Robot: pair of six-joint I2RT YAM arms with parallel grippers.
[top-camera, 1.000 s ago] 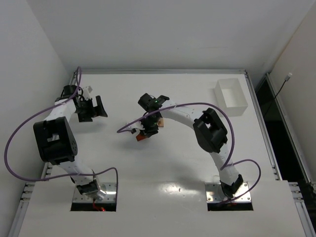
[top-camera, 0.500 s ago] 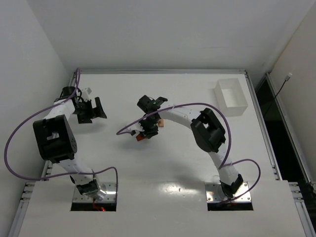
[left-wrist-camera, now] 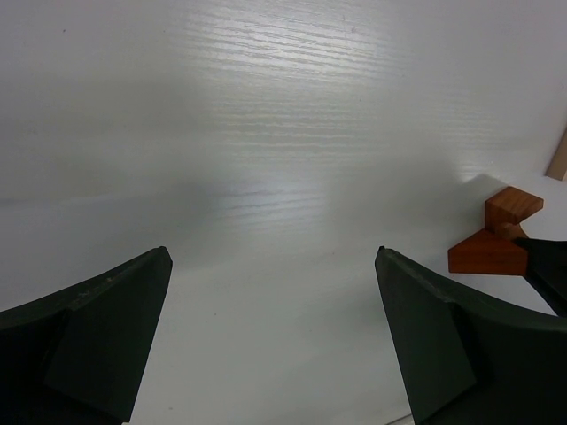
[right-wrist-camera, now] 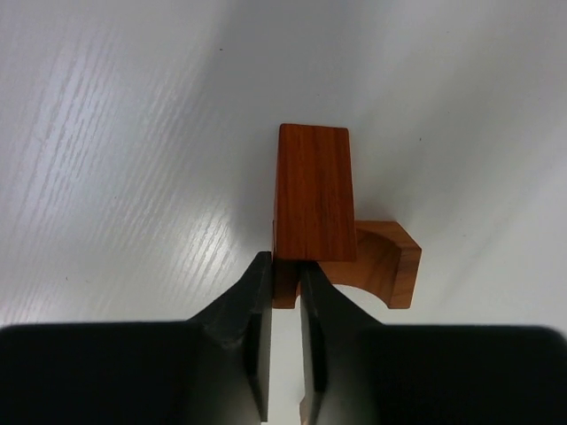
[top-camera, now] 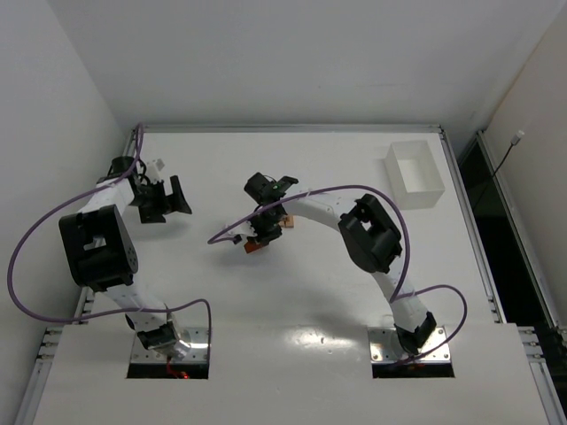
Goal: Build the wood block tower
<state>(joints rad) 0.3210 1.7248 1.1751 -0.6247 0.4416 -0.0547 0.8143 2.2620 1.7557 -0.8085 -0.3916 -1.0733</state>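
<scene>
The right claw (right-wrist-camera: 285,266), fingers drawn almost together, is pressing at the near end of the reddish-brown block (right-wrist-camera: 312,190) mid-desk (top-camera: 310,292), probably to square it against the arched block (right-wrist-camera: 390,266), while the left claw (left-wrist-camera: 273,255), spread wide, is hovering well aside.

On my overhead feed the tray (top-camera: 423,197) sits at the far right of the surface (top-camera: 310,292), well apart from everything else. Near the middle, just under the right gripper (top-camera: 260,237), the upper block (right-wrist-camera: 312,190) lies on the lower block (right-wrist-camera: 390,261), which pokes out to its right in the wrist view. The left gripper (top-camera: 182,195) hangs well off to the left of that pair.
</scene>
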